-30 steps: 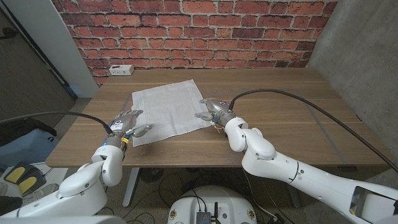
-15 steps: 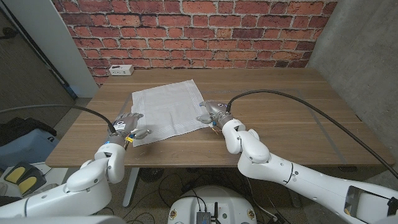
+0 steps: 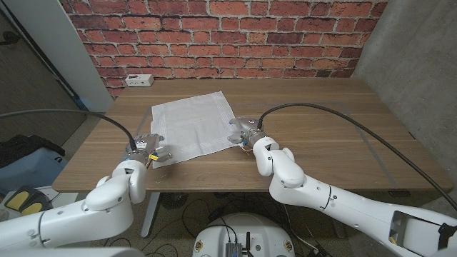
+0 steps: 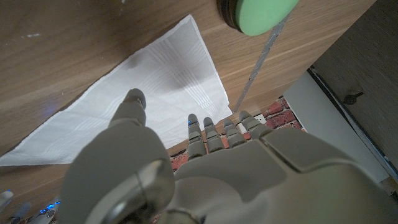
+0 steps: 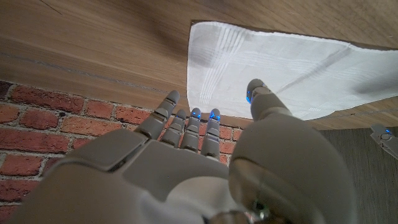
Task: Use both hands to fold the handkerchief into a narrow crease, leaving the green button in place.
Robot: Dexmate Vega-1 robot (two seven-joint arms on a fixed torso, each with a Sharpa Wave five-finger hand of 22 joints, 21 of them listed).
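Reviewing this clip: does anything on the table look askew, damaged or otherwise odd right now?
Only mildly: the white handkerchief lies flat but rotated, its edges not square to the table. No tear or spill shows. The left hand and right hand sit at its near corners. The green button shows in the left wrist view.

Both arms reach forward — left hand and right hand open-fingered, empty.

The handkerchief lies spread on the worktop, left of its middle. The left hand sits at the cloth's near left corner, the right hand at its near right corner. A power strip lies behind, at the far left edge.
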